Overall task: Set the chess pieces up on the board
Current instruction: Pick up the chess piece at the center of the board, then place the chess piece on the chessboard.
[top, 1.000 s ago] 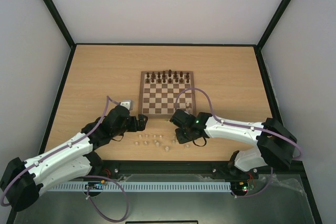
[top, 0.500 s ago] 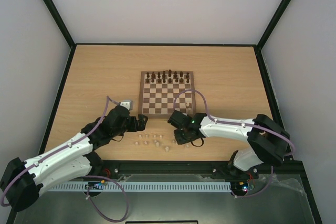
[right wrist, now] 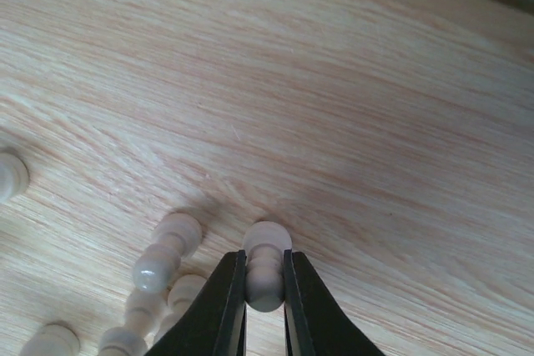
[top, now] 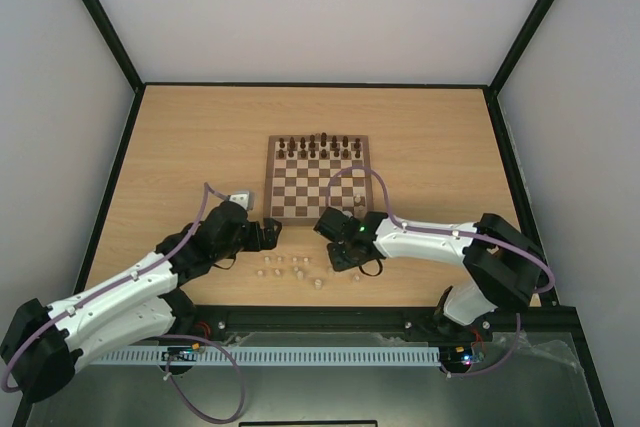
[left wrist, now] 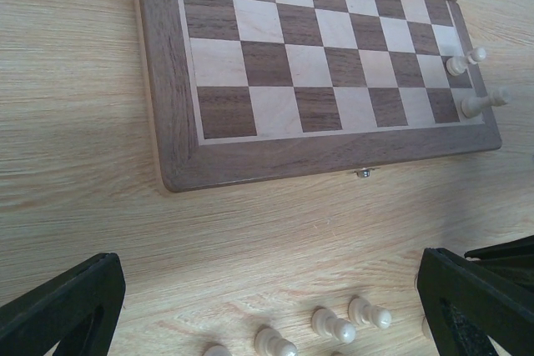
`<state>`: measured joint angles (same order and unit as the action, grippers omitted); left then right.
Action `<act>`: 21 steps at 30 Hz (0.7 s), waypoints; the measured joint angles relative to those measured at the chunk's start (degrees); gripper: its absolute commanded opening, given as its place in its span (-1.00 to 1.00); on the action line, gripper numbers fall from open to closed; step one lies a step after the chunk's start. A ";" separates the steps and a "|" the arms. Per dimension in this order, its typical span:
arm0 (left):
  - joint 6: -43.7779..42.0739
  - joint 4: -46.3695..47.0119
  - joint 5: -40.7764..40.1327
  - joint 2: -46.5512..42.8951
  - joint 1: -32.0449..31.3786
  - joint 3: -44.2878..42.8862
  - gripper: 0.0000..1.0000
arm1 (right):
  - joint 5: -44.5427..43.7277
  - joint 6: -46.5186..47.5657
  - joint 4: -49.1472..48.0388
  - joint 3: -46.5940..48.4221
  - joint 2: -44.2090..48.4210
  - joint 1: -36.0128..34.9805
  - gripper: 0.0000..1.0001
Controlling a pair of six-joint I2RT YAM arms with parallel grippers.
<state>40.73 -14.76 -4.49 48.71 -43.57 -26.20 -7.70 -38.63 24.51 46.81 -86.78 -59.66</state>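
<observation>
Our right tool [right wrist: 264,293] pinches a small pale cream wooden pawn [right wrist: 264,266] just above the light wood worktop [right wrist: 375,122]; our left tool [left wrist: 267,289] gapes wide over loose cream chess pieces [left wrist: 334,324]. Beyond lies the brown-and-cream checkered wooden board [left wrist: 167,81], with two cream pieces [left wrist: 465,62] at its near-right corner and dark brown pieces [top: 320,145] along its far edge

**No legible writing**

No text, label, brand, number or sign can be read in any view. The brown border of the board [left wrist: 158,81] is seen unmarked. A pale block [top: 240,197] on the left arm is too small for any marking to be made out.
</observation>
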 measured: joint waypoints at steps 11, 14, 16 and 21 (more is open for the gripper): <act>-0.24 0.31 0.00 1.73 0.09 0.02 0.98 | -3.37 3.52 2.86 8.00 0.11 3.63 -0.95; -0.39 0.35 0.00 1.77 0.26 0.02 0.98 | -4.07 5.53 3.89 12.04 0.13 7.65 -0.95; -0.50 0.44 0.00 1.95 0.42 0.02 0.98 | -4.59 6.82 4.61 14.80 -0.24 9.97 -0.95; -0.79 0.72 0.04 2.38 0.85 0.02 0.98 | -4.85 9.70 4.96 20.81 -4.52 14.01 -0.95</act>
<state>39.94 -14.04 -4.45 51.09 -42.72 -26.17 -12.56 -28.93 29.47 67.61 -91.31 -45.65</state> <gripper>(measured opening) 0.991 0.088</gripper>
